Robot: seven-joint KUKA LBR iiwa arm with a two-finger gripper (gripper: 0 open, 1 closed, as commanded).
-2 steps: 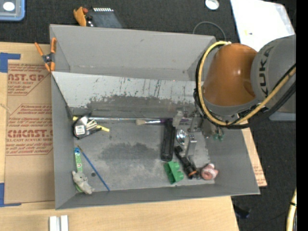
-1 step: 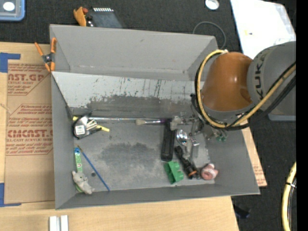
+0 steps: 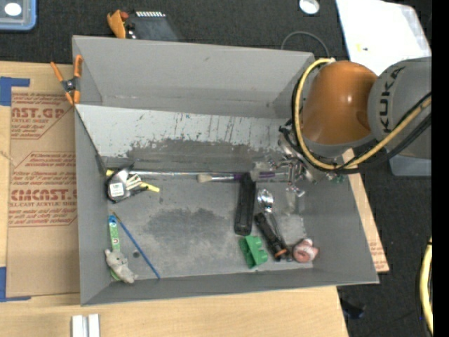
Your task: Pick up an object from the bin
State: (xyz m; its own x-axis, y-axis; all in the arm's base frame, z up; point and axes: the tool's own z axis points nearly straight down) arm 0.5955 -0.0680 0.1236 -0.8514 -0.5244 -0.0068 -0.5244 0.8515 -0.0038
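Just beside the gripper: a small shiny silver piece [image 3: 265,201], lying on the floor in the right half of the bin [image 3: 189,76], nearer the back wall than the front.
Gripper [image 3: 289,175]: low at the back right of the bin, at the far side of the silver piece; whether it is open or closed, or has hold of anything, cannot be told.
Black bar [image 3: 243,206]: long, lying front to back just left of the silver piece, its far end near the gripper.
Black stick [image 3: 269,234]: slanted, in front of the silver piece, with an orange bit at its near end.
Green block [image 3: 254,251]: at the near end of the black bar, beside the stick.
Pink round thing [image 3: 304,251]: right of the stick, close to the front wall.
Thin rod [image 3: 175,177]: along the foot of the back wall, left of the gripper.
Far left: a white, black and yellow gadget [image 3: 118,187] by the left wall.
Front-left corner: a green-handled brush [image 3: 112,234], a blue stick [image 3: 137,248] and a grey soft lump [image 3: 119,267].
Arm: its orange cover [image 3: 337,111], looped with cables, sits above the bin's right rim.
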